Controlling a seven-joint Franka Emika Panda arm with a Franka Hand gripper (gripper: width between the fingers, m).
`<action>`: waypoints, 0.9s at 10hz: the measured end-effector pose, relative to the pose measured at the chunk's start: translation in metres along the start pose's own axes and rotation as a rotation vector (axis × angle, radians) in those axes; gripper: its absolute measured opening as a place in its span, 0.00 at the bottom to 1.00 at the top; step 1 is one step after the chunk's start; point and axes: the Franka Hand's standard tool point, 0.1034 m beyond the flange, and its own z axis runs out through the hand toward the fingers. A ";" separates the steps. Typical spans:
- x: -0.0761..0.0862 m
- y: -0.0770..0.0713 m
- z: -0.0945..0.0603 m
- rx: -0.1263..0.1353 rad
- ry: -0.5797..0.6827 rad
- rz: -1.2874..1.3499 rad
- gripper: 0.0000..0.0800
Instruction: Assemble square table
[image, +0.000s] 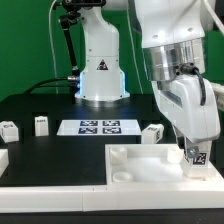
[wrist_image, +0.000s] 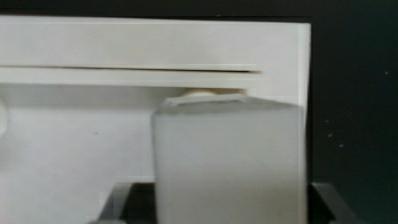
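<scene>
Tabletop up front: the square table's slab (image: 140, 166) (wrist_image: 143, 50) lies flat at the near edge of the black counter (image: 45, 150), toward the exterior view's right, rimmed hollow face up. Right at its corner on the exterior view's right stands the held leg (image: 196, 154) (wrist_image: 222, 150), upright, its black-and-white tag facing the camera. And it is gripped: the fingers (wrist_image: 125, 205) pinch that leg from both sides, one dark pad on each flank in the wrist view, with the white block filling the gap between them. From the wrist, the leg's far end sits up against the slab, just under a thin dark seam running across the white surface; a small pale stub shows at the leg's tip. Whether it is seated in the slab or only touching it, I cannot tell.

Out from there, three loose legs wait on the counter. The nearest loose leg (image: 152, 133) sits just behind the slab's far edge. The middle loose leg (image: 41, 125) and the far loose leg (image: 10, 130) stand well apart from the slab, over at the exterior view's left. Between those two and the nearest one lies the marker board (image: 100, 127), flat on the counter. Behind it rises the arm's white base (image: 100, 75), with the arm reaching forward and down over the slab's corner.
</scene>
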 end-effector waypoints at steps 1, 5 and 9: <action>-0.001 0.000 0.000 0.000 0.000 -0.010 0.41; -0.011 -0.003 -0.004 -0.019 0.029 -0.555 0.77; -0.021 -0.001 0.001 -0.090 0.077 -1.276 0.81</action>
